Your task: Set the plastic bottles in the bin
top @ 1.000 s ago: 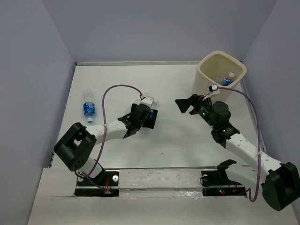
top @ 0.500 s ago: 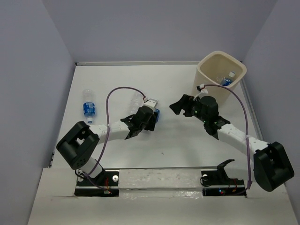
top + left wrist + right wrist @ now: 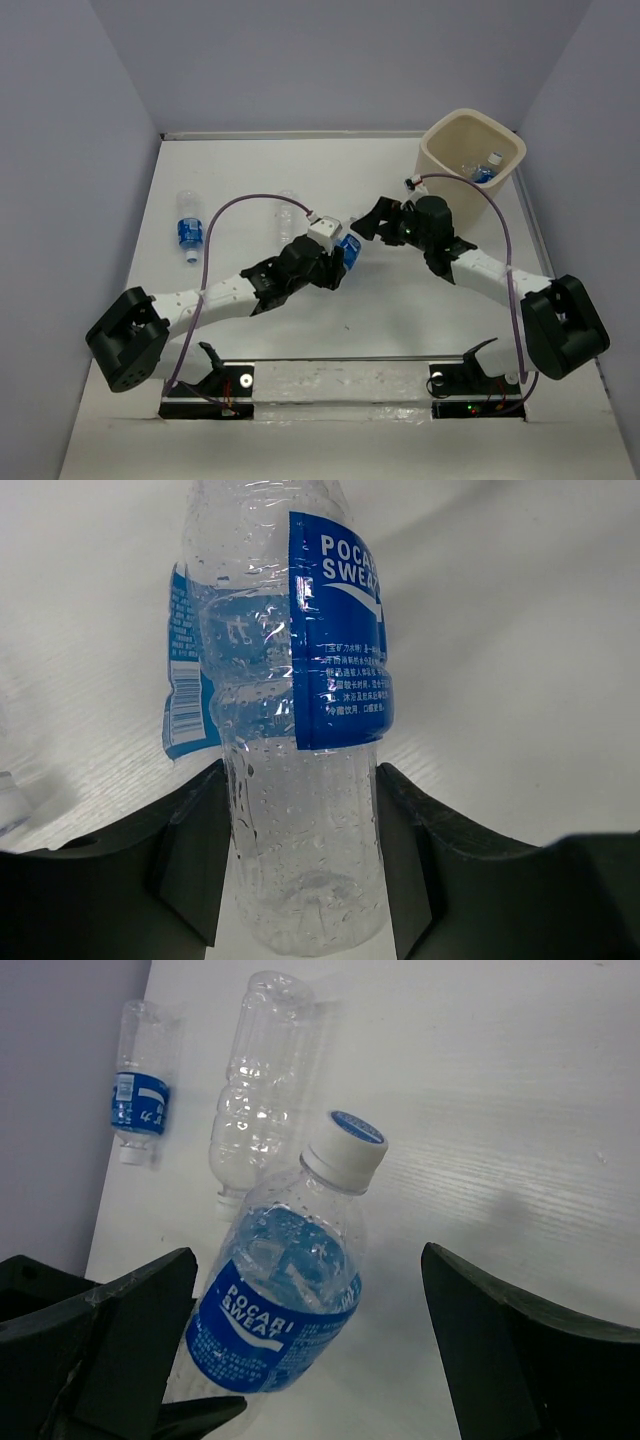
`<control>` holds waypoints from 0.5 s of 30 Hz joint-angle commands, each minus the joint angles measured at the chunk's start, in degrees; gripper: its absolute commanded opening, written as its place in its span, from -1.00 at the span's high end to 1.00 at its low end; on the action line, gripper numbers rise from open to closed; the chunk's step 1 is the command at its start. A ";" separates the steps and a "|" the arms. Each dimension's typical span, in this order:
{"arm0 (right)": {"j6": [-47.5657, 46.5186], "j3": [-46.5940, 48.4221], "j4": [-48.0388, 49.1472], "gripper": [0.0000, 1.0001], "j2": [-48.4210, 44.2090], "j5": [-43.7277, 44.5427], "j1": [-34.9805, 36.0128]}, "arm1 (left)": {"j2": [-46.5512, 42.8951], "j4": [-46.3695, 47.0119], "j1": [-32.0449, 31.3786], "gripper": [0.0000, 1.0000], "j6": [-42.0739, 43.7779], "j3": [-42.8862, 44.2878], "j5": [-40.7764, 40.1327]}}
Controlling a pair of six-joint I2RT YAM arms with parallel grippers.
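The left gripper point(image 3: 338, 262) is clamped on a bottle point(image 3: 290, 730). Its two black fingers point(image 3: 190, 860) press the clear ribbed body on either side, below the blue label. This held bottle sits well to the left of the bin point(image 3: 437, 170) and nearer the arm bases. It is tilted, with its white cap point(image 3: 345, 1145) pointing towards the right gripper point(image 3: 375, 218).

The right gripper hangs between the held bottle and the bin, with its jaws spread wide and nothing in them. In its wrist view the bottle's cap end lies between the two fingers point(image 3: 510, 1340), and neither one touches it.

The bin stands upright at the far right of the table point(image 3: 250, 170). A second bottle point(image 3: 485, 170), showing a blue label and white cap, lies inside it.

Two more lie flat on the table, well to the left of the bin. A bare one point(image 3: 255, 1090), clear and without a label that I can see, is the closer of the two. A labelled one point(image 3: 188, 225) is the farthest left, near the side wall point(image 3: 70, 200). The two are apart from each other.
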 commanded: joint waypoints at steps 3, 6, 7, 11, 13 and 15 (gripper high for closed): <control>1.35 3.15 4.17 -0.99 1.24 1.64 0.30 | -4.14 4.23 -1.52 0.31 -1.15 -0.69 1.99; 2.23 3.15 6.36 -0.98 2.20 -0.73 0.30 | -4.40 5.02 -2.22 0.31 -1.16 -0.69 3.05; 2.75 2.97 7.59 -0.88 2.29 -1.08 0.30 | -4.40 5.37 -2.66 0.31 -1.07 -0.77 3.14; 4.16 2.01 10.23 -0.33 1.59 -2.58 0.30 | -4.75 5.64 -3.27 0.30 -0.81 -0.60 3.14; 4.34 1.65 10.85 -0.12 0.46 -2.06 0.30 | -5.01 5.81 -3.36 0.28 -0.63 -0.69 3.14; 4.25 0.87 11.29 -0.01 -0.51 -0.39 0.30 | -5.80 6.16 -3.54 0.24 -0.54 -0.69 3.23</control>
